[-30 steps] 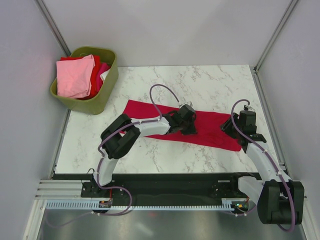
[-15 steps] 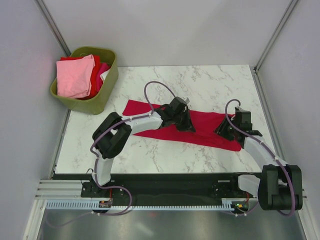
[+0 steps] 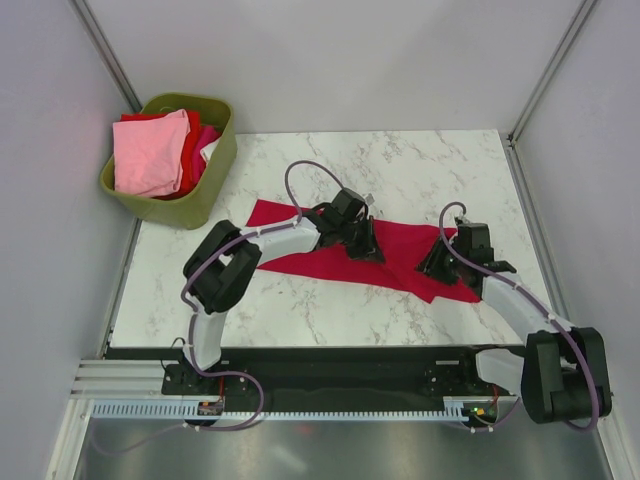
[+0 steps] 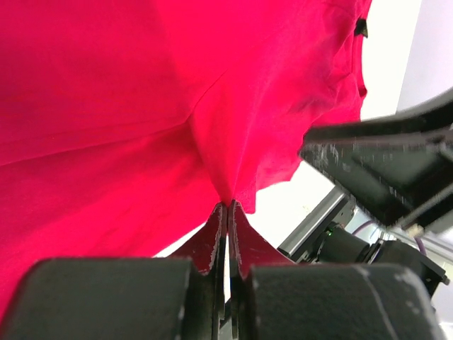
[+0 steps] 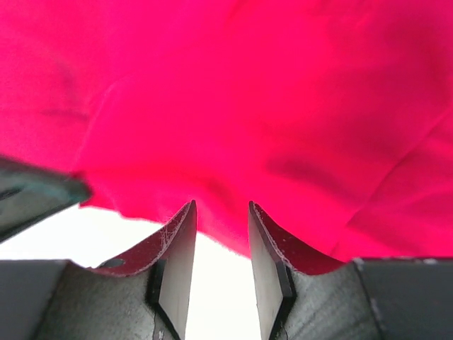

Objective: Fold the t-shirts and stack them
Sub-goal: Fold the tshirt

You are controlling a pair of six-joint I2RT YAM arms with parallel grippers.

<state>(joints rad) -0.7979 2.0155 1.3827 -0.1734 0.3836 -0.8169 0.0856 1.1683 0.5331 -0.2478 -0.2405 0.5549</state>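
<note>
The crimson red t-shirt [image 3: 400,248] lies in a long band across the middle of the marble table. My left gripper [image 3: 364,247] is shut on a pinch of the shirt's cloth [image 4: 228,207] near its middle and pulls it up into a peak. The small dark neck label [image 4: 361,27] shows at the top right of the left wrist view. My right gripper [image 3: 433,267] is open at the shirt's right part, with its fingertips at the shirt's hem [image 5: 220,212]. A light pink shirt [image 3: 148,152] lies on other red and magenta cloth [image 3: 206,136] in the basket.
The olive-green basket [image 3: 214,190] stands at the table's far left corner. Grey walls close in the back and both sides. Bare marble [image 3: 400,165] lies beyond the shirt and in front of it [image 3: 300,310].
My left gripper has moved left and further away with the pinched cloth. My right gripper has moved left over the shirt's right end, and that end has stayed where it was.
</note>
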